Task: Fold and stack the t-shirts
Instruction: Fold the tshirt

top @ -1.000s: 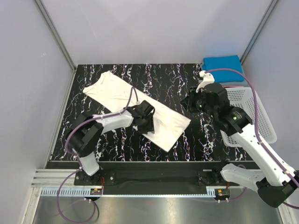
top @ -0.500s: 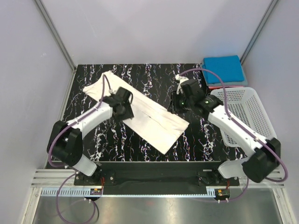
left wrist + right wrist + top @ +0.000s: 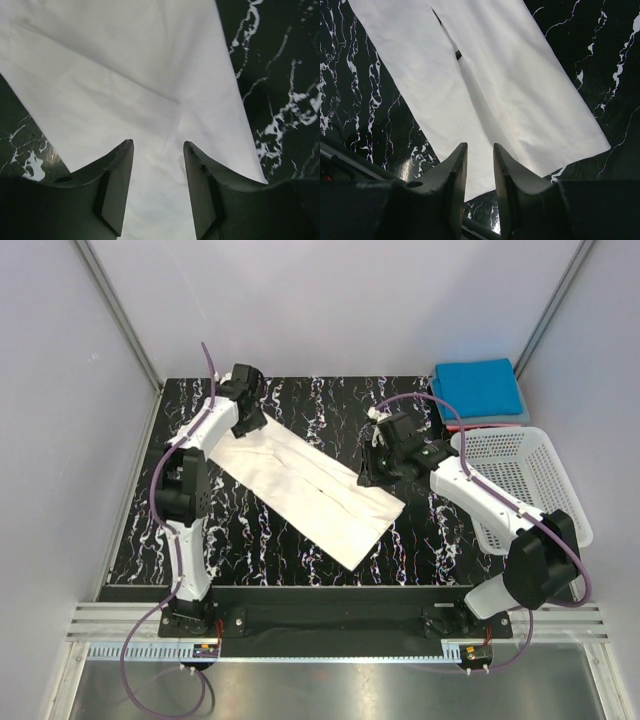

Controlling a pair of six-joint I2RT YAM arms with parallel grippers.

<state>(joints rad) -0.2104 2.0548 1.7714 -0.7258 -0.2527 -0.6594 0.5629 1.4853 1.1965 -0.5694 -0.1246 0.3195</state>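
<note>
The white t-shirt (image 3: 310, 480) lies flat on the black marbled table (image 3: 250, 540) as one long strip. It runs diagonally from far left toward near right, with both sides folded in to a centre seam. At the far right corner we see a folded blue t-shirt (image 3: 478, 383). A thin red edge beneath it is likely the red t-shirt (image 3: 480, 424). A white lattice basket (image 3: 530, 490) sits just in front of that pile.

The left gripper (image 3: 247, 412) hovers over the strip's far-left end, jaws parted and empty. The right gripper (image 3: 378, 465) hovers near the opposite end, with a narrower gap and nothing pinched.

We judge the lengthwise fold done and the crosswise fold next. That calls for pinching one end cleanly through all layers, carrying it over to the other end, then moving the shirt to the pile.
</note>
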